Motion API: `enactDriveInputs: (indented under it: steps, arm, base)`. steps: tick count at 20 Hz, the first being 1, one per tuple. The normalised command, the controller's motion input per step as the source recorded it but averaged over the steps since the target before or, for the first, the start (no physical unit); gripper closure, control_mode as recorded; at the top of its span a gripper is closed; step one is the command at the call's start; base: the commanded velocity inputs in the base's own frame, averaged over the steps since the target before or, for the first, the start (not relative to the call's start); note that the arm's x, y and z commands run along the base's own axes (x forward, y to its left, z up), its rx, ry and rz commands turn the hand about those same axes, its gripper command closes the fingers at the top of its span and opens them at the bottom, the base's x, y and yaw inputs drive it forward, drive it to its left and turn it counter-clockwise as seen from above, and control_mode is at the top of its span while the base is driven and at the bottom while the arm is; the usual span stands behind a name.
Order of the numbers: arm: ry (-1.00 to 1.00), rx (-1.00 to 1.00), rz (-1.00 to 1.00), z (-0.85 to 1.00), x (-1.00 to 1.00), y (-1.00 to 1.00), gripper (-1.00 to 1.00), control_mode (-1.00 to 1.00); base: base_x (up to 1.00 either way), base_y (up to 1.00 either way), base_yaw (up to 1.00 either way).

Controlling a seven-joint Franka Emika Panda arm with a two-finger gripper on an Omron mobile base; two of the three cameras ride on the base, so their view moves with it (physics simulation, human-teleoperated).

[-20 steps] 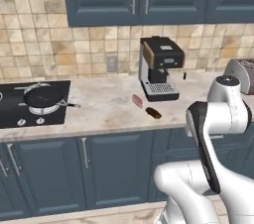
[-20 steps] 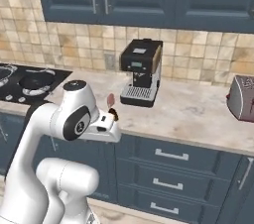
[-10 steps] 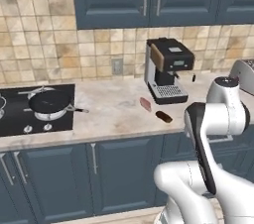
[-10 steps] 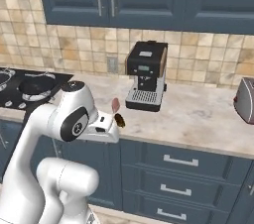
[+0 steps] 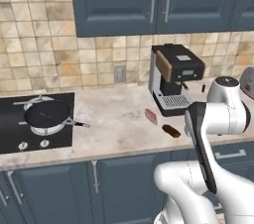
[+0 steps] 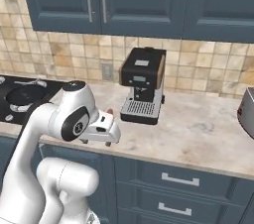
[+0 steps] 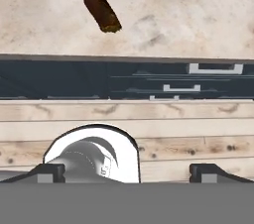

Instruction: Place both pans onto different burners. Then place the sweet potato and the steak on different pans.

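Gripper [image 7: 126,171] hanging wide open over counter edge [image 7: 149,58], gripping nothing; sweet potato [image 7: 102,10] and steak [image 5: 151,116] sliding rightward in left base view versus earlier, base driving.

A black-and-silver coffee machine [image 5: 174,80] stands on the beige stone counter [image 5: 114,129] against the tan tiled backsplash [image 5: 44,54], with a wall outlet [image 5: 119,74] at its 9 o'clock. Dark blue upper cabinets [image 5: 149,0] hang at 12 o'clock above it. A toaster [image 6: 246,112] sits at the machine's 3 o'clock, well apart. Blue drawers [image 6: 173,188] with silver handles run under the counter, above a wood-plank floor [image 7: 149,129].
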Motion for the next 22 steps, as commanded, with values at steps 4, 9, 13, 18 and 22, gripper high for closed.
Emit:
enactDriveInputs:
  steps: [4, 9, 13, 18, 22]
  arm:
    - [0.00, 0.00, 0.00, 0.00, 0.00, 0.00, -1.00, 1.00]
    - [0.00, 0.00, 0.00, 0.00, 0.00, 0.00, -1.00, 1.00]
    - [0.00, 0.00, 0.00, 0.00, 0.00, 0.00, -1.00, 1.00]
    - [0.00, 0.00, 0.00, 0.00, 0.00, 0.00, -1.00, 1.00]
    - [0.00, 0.00, 0.00, 0.00, 0.00, 0.00, -1.00, 1.00]
  base:
    - [0.23, 0.13, 0.00]
    - [0.19, 0.22, 0.00]
    - [0.21, 0.34, 0.00]
    - [0.22, 0.15, 0.00]
    - [0.27, 0.05, 0.00]
